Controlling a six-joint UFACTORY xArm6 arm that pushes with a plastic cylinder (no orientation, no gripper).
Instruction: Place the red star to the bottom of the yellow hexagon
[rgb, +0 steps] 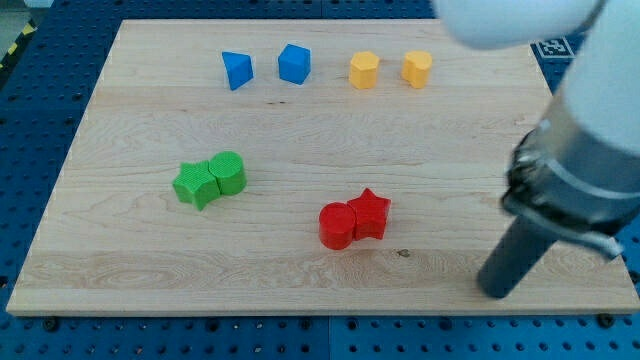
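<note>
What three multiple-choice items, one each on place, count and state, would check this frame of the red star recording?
1. Where is my tip?
A. the view's bottom right, apart from all blocks
B. between the blue blocks
C. against the green blocks

2. How many yellow blocks are on the board?
A. one
B. two
C. four

3. How does the red star stand to the red cylinder?
A. touching it
B. stacked on it
C. far across the board from it

Answers:
1. A, open wood lies between tip and star.
2. B, the yellow hexagon and a second yellow block sit at the view's top.
3. A, no gap shows between them.
</note>
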